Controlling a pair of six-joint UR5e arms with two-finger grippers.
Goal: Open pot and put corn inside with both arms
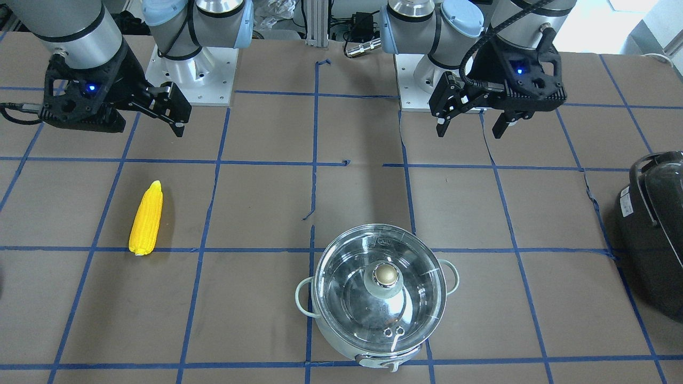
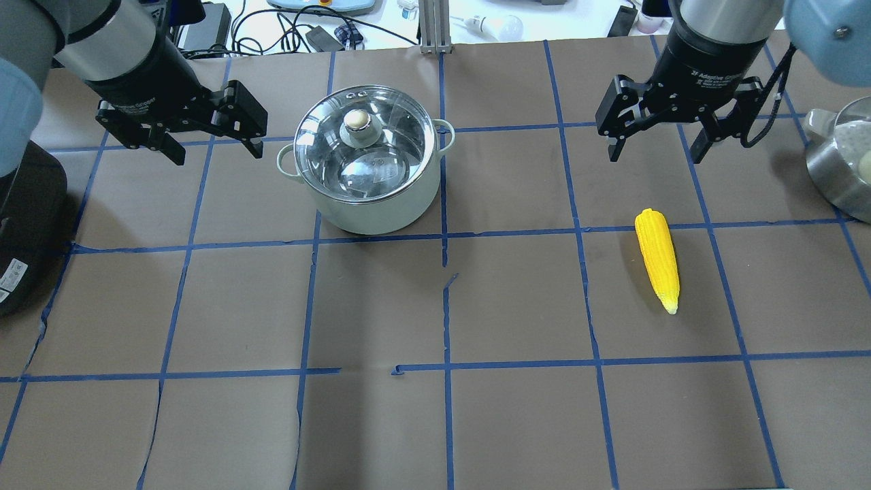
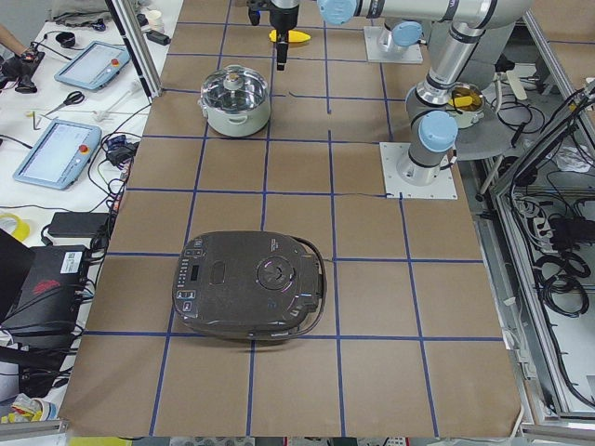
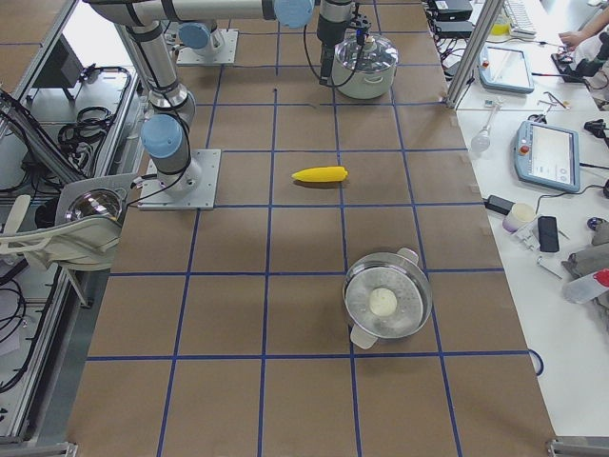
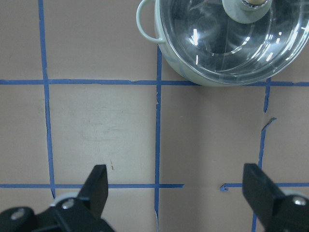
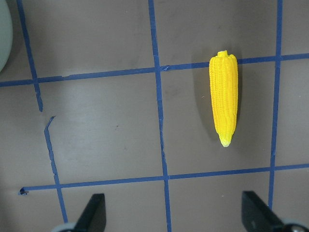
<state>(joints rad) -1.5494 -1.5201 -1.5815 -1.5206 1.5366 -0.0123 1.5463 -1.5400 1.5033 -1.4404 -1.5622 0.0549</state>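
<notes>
The pot (image 2: 367, 197) stands on the table with its glass lid (image 2: 381, 160) and knob (image 2: 357, 121) on it. It also shows in the front view (image 1: 341, 349) and the left wrist view (image 5: 176, 65). The yellow corn (image 2: 657, 258) lies flat on the brown paper, also seen in the front view (image 1: 146, 218) and the right wrist view (image 6: 223, 104). My left gripper (image 2: 218, 155) hangs open and empty above the table, to the left of the pot. My right gripper (image 2: 656, 156) hangs open and empty above the table, just beyond the corn's blunt end.
A black appliance with a handle (image 3: 251, 283) sits at the table's left end, also at the edge of the overhead view (image 2: 20, 224). A steel bowl holding a white ball (image 4: 385, 305) sits at the right end. Blue tape lines grid the brown paper.
</notes>
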